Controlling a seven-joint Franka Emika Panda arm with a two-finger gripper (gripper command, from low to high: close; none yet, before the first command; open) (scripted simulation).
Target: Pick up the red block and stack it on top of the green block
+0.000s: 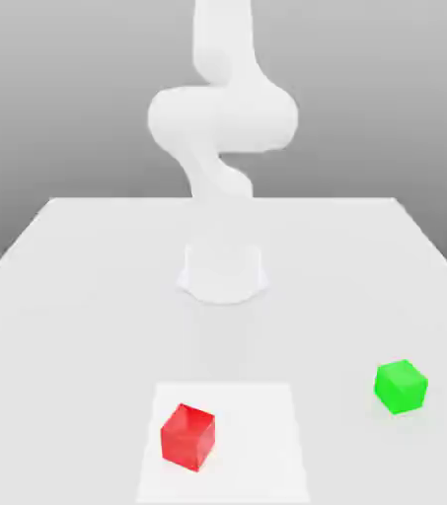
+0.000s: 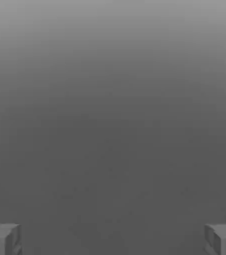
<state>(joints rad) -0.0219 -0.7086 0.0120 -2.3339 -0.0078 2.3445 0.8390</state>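
The red block (image 1: pixel 188 436) sits on a paler square patch near the table's front edge, left of centre in the exterior view. The green block (image 1: pixel 401 386) rests on the table toward the exterior view's right, a little farther back, well apart from the red one. In the hand view my gripper (image 2: pixel 113 239) is open: its two grey fingertips (image 2: pixel 2 239) stand far apart with nothing between them, in front of a plain grey backdrop. Neither block is near the fingers.
The white arm's base (image 1: pixel 223 271) stands on the white table (image 1: pixel 89 296) behind the blocks, with the arm's links (image 1: pixel 222 118) rising above it. The pale square patch (image 1: pixel 257 444) lies flat on the table.
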